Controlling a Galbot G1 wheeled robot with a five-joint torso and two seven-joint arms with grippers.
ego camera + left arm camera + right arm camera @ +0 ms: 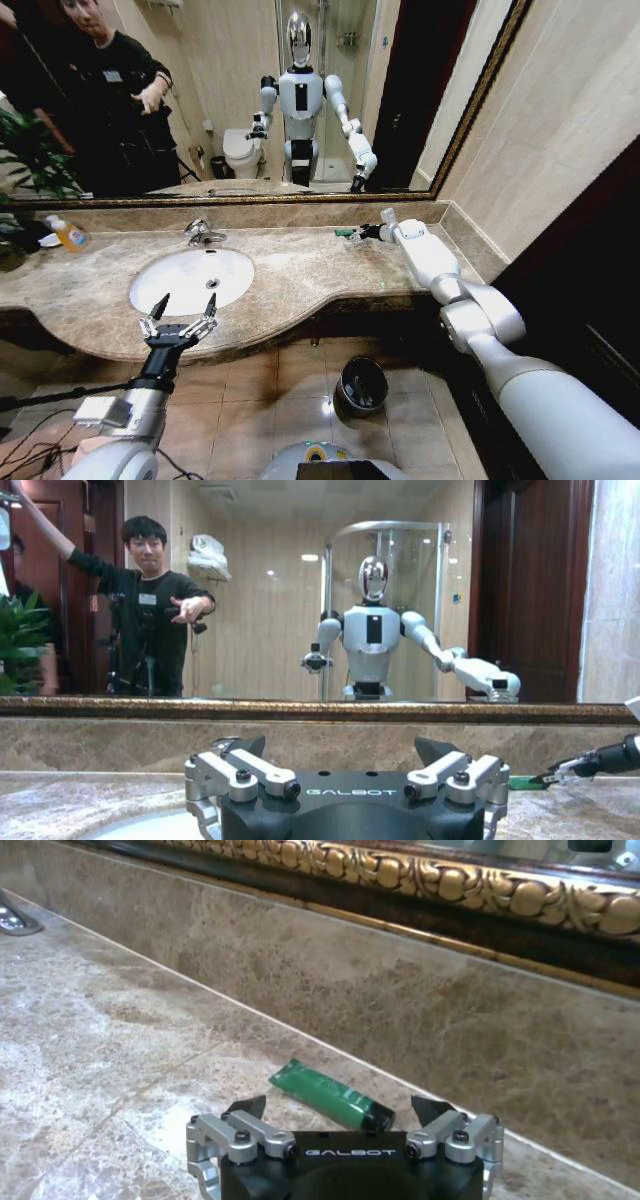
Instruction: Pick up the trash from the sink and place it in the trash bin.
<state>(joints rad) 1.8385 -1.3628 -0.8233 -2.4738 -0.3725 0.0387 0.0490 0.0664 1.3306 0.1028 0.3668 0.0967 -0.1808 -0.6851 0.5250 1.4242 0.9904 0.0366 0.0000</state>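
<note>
Item: green piece (330, 1099), small, flat, rectangular with a dark end. It lies on the bench (300, 270) near the back edge, close under the marble upstand below the mirror and toward the right-hand corner, well apart from the sink (192, 278).

Item: right gripper (345, 1116). We see it reached out low over the back of the bench, jaws spread and holding nothing. The green piece lies just ahead of it and between the lines of its two fingers, its dark end nearest the gripper body; we cannot tell whether anything touches yet.

Item: left gripper (184, 308). It hangs at the front edge of the bench before the sink basin, fingers parted, carrying nothing.

Item: trash bin (362, 385). It stands on the floor tiles below the front edge of the bench, between the two arms.

Item: bottle of orange liquid (70, 236), at the far left back of the bench; not trash.

Risks, as we judge them: the piece is thin and lies flat on polished stone, so closing fingers could skate over it or push it against the upstand. A descent too deep would drive the fingertips into the marble. A weak pinch could drop it on the way to the bin.
</note>
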